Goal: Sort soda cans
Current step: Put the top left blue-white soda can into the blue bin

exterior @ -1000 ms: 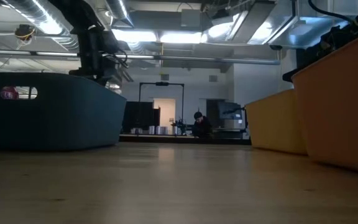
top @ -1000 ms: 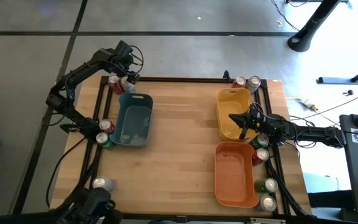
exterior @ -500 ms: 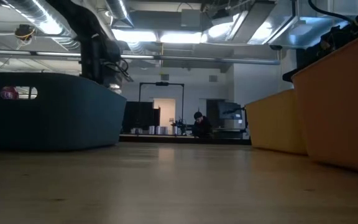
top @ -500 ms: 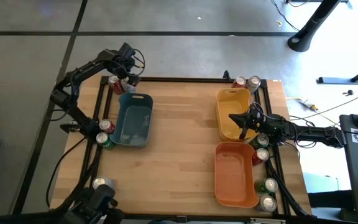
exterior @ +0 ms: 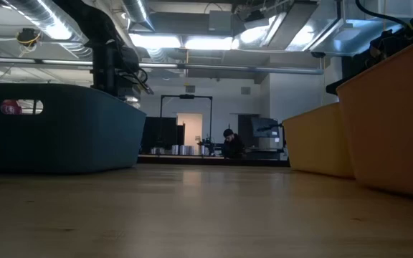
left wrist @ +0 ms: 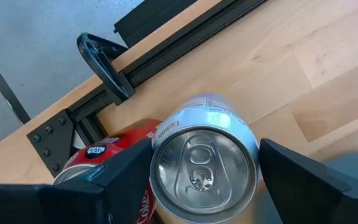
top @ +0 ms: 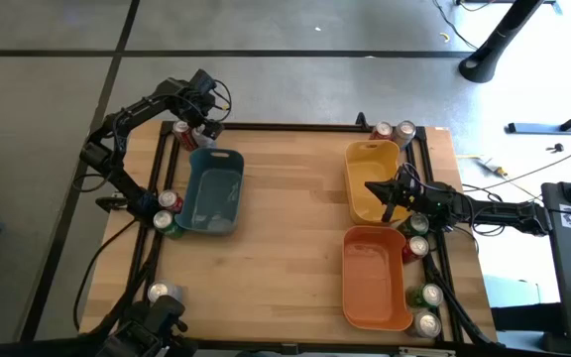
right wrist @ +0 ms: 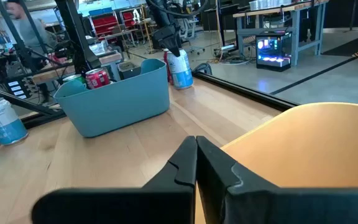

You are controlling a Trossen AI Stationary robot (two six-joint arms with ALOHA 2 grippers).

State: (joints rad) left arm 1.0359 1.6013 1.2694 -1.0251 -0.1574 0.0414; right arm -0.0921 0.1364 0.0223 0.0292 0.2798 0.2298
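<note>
— High view first: where is the left hand [top: 202, 127]?

— At the far left corner of the wooden tabletop [top: 285, 198], beyond the blue-grey plastic bin [top: 212, 191]. Its fingers hover, part open, just over a silver metal soda can [left wrist: 205, 160] standing upright, not gripping it; a red metal soda can [left wrist: 107, 160] stands just beside it.

— And the right hand [top: 390, 203]?

— Fingers pressed together, empty, over the yellow plastic bin [top: 368, 159]. The orange plastic bin [top: 373, 283] lies nearer, with more cans along the tabletop's edges.
</note>
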